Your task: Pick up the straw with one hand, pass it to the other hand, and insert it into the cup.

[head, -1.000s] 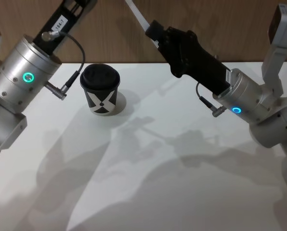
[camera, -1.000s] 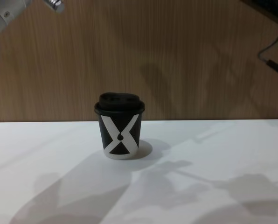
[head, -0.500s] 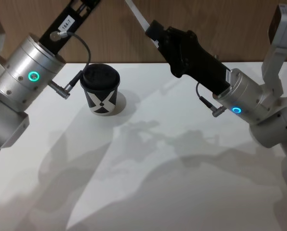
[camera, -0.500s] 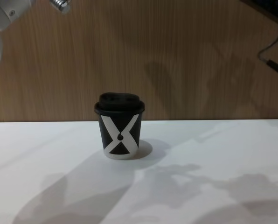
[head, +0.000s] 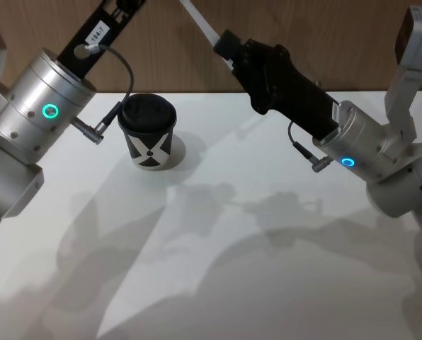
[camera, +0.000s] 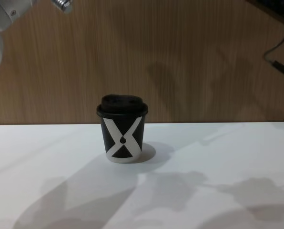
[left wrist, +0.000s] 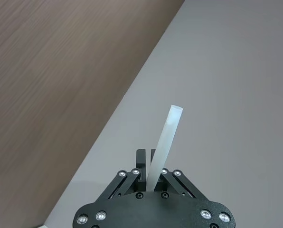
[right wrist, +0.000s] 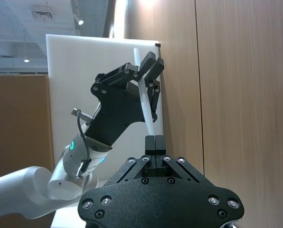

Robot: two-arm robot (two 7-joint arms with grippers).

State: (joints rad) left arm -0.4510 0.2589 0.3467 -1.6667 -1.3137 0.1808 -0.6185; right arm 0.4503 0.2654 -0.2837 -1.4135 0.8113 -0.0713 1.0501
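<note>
Straw [right wrist: 144,102] pinched by left gripper [left wrist: 148,156] and right gripper [right wrist: 154,139].

Black lidded cup [camera: 123,138] upright; white straw [left wrist: 164,147] tilted, aloft.

- The head view looks from high up, forward and down onto the white table [head: 267,283]. It takes in the cup [head: 148,134] near the far edge.
- The chest view sits low, about level with the table top. It faces across to the wooden wall [camera: 194,57] behind the far edge and sees the cup side-on at middle range.
- The left wrist view looks along the left gripper [left wrist: 150,159] from very close, past the straw [left wrist: 166,137] towards the wall.
- The right wrist view looks along the right gripper [right wrist: 154,140], facing the left gripper farther off.
- Head and chest views share the cup and the table's far edge; both wrist views share the straw.
</note>
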